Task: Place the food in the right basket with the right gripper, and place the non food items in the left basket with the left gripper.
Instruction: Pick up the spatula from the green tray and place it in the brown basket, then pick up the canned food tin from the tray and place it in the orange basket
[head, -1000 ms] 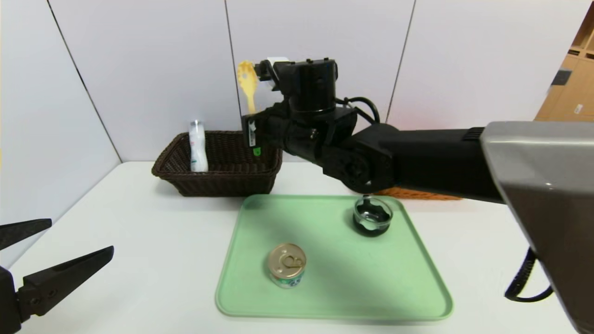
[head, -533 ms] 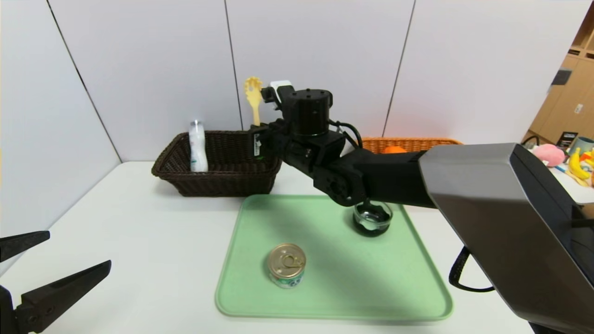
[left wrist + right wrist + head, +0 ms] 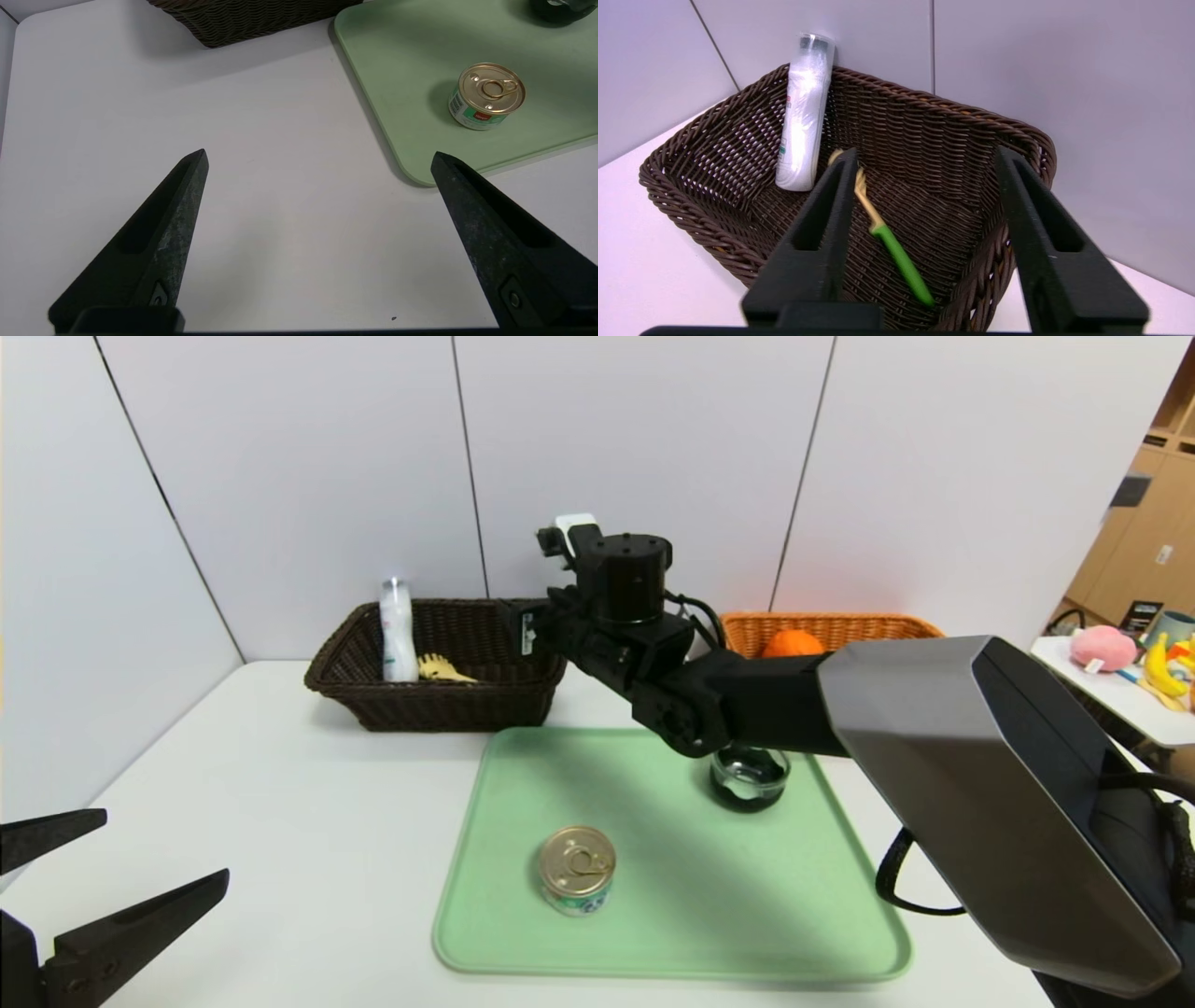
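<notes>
- Starting at the far left, the left hand (image 3: 320, 151) hangs open above the white bench (image 3: 261, 775), its tapered black fingers spread wide with nothing between them.
- Into the dark brown basket (image 3: 448, 693), a rectangular weave with a flared rim! The slim white bottle (image 3: 400, 639) stands leaning inside, clear cap above the rim; small red and green print shows on it, too small to read.
- Beside the bottle lies the pasta spoon (image 3: 901, 261), yellow pronged head, smooth green handle, down on the woven basket floor.
- And here's the right hand (image 3: 927, 151), open and empty over that same dark basket, its arm reaching across from the right; a small white label sits on its side, unreadable.
- On the smooth, round-cornered green tray (image 3: 747, 915), the short tin can (image 3: 577, 870) stands upright: gold metal lid, ring pull, green-and-white label with a barcode and a small red patch of lettering I can't make out.
- Farther right on the tray, the round dark glass dish (image 3: 750, 777), notched rim, partly behind the right arm.
- Beyond that arm, the orange-tan wicker basket (image 3: 840, 625) holds the round orange fruit (image 3: 794, 643), partly hidden.
</notes>
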